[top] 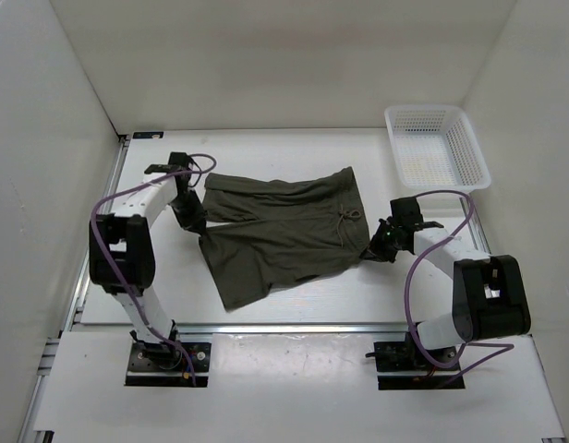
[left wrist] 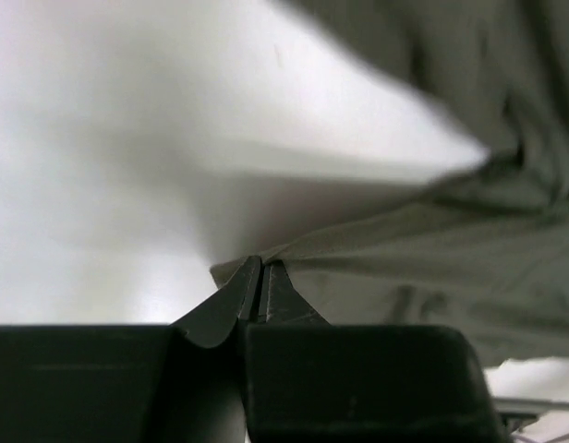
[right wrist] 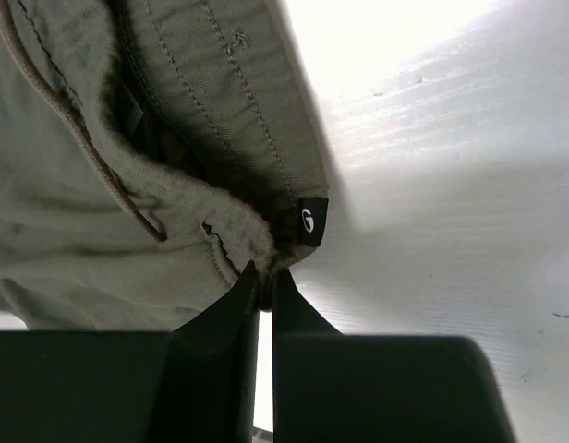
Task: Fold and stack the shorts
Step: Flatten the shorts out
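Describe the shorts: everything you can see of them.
The shorts are dark olive soft fabric, wrinkled, lying spread on the white table, waistband right, legs left. A brownish drawstring is tied at the waist; a small black tag sits near its edge. The left gripper pinches a leg hem, the right gripper the waistband.

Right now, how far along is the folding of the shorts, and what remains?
Done: both grasps are made. The left gripper is shut on the edge of a leg, and the right gripper is shut on the waistband corner beside a small black tag. In hand: the first fold, not begun, since the shorts lie spread open on the table. Left: folding and stacking.
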Robot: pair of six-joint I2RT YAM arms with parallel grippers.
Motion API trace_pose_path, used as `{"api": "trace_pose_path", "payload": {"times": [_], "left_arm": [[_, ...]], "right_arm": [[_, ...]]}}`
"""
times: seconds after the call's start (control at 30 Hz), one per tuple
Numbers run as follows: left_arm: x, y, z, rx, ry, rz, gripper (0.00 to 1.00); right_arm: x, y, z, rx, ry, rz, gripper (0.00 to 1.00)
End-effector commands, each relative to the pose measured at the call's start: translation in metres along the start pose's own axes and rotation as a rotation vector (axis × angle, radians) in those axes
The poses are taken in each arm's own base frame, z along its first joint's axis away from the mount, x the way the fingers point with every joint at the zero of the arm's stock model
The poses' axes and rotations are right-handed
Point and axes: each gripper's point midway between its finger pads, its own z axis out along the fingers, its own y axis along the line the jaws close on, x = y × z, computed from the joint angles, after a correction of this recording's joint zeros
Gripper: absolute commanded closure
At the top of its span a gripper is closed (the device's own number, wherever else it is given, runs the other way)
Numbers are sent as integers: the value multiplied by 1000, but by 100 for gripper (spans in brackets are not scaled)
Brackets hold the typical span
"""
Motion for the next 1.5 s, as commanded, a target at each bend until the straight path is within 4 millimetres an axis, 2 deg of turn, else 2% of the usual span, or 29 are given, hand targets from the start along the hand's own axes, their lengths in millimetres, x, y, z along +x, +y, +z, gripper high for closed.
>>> {"api": "trace_pose_path", "payload": {"times": [0.0,0.03,0.07,0.1,0.17,0.2,0.23,0.27,0.3,0.37,0.43,0.47,0.53,0.57,0.6,0.63,0.67,0.7,0.73,0.8,0.83,0.9,1.03,1.2,1.33,1.4,1.43,1.47], "left_arm": [[-30,14,10,-43,-9,8,90],[-32,18,22,-65,27,-4,90],[-44,16,20,-52,19,-4,90],[-44,15,21,-50,38,8,77],[-49,14,14,-32,20,0,64],[-51,12,8,-23,3,1,32],[-51,12,1,-17,-9,2,15],[-49,11,-14,-23,-49,5,4],[-49,12,-23,-24,-68,5,0],[-27,14,-41,-14,-77,1,0],[-10,16,-50,-3,-89,-4,2],[13,18,-54,12,-85,-10,12],[44,14,-55,64,-36,-9,31],[63,8,-60,100,-29,15,43],[88,8,-49,108,36,-8,61],[104,6,-47,116,65,-4,63],[118,3,-45,121,88,2,63],[141,-3,-43,129,120,18,62],[151,-5,-42,127,131,20,49],[172,-10,-39,128,151,25,35],[178,-10,-37,119,163,21,23],[180,-16,-30,126,163,12,22],[177,-9,-3,45,159,18,18],[184,-10,26,-43,200,48,32],[192,3,41,-107,218,40,33],[190,2,44,-112,210,32,34],[189,3,47,-119,203,33,36],[189,2,47,-120,202,23,46]], "right_arm": [[-17,11,-4,-22,-60,12,100],[-15,14,-6,-26,-59,4,100],[-12,12,-6,-25,-57,16,100],[-13,14,-8,-31,-64,14,100],[-14,16,-13,-44,-81,18,100],[-11,14,-14,-37,-71,21,100],[-13,16,-16,-45,-82,18,100],[-11,16,-19,-43,-79,19,100],[-11,15,-19,-42,-80,7,100],[-12,14,-21,-36,-87,-4,100],[-10,12,-21,-29,-79,-12,100],[-12,12,-22,-22,-84,-12,100],[-12,12,-22,-22,-84,-12,100],[-12,12,-22,-22,-84,-12,100],[-10,13,-22,-24,-80,-29,100],[-10,13,-22,-24,-80,-29,100],[-11,15,-23,-24,-80,-29,100],[-11,15,-23,-24,-80,-29,100],[-11,15,-23,-24,-80,-29,100],[-11,15,-23,-24,-80,-29,100],[-11,15,-23,-24,-80,-29,100],[-12,14,-26,-18,-88,-29,100],[-11,15,-30,-23,-94,-31,100],[-12,15,-33,-21,-107,-33,100],[-7,11,-34,-10,-93,-29,100],[-8,12,-36,-16,-101,-31,100],[-8,12,-36,-16,-101,-31,100],[-9,11,-36,-9,-106,-31,100]]}}
